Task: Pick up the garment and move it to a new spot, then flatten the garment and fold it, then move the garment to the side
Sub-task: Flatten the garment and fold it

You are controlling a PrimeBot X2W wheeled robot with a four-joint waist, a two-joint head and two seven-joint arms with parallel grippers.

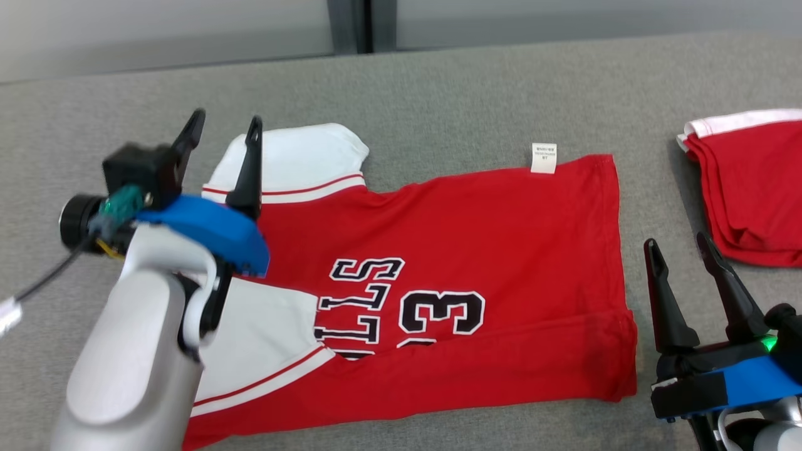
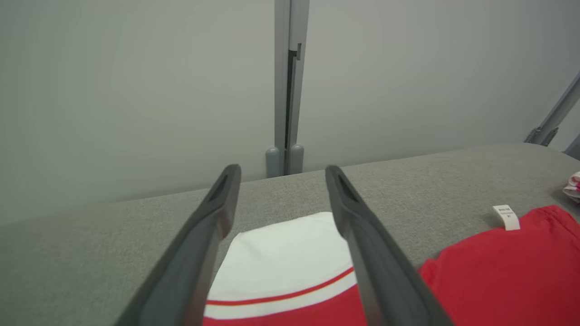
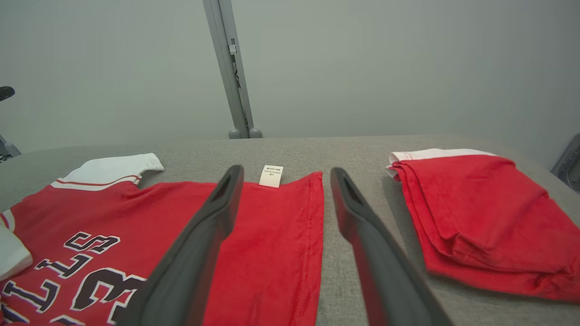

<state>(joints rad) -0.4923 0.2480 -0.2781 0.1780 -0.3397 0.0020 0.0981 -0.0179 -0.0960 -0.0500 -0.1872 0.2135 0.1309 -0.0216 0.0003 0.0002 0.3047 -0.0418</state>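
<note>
The garment (image 1: pixel 476 250) is a red jersey with white sleeves, dark letters and a number; it lies spread sideways on the grey table (image 1: pixel 438 88), its near long edge folded over. A small white tag sticks out of its far edge. My left gripper (image 1: pixel 225 128) hovers open above the far white sleeve (image 2: pixel 285 258), nothing between its fingers. Open and empty too, my right gripper (image 1: pixel 680 244) sits just off the jersey's hem (image 3: pixel 312 226) at the lower right. In the right wrist view the hem passes between the two fingers.
A second red garment with a white band (image 1: pixel 752 188) lies folded at the table's right edge (image 3: pixel 480 213). A grey wall with a vertical post (image 2: pixel 290 90) stands behind the table.
</note>
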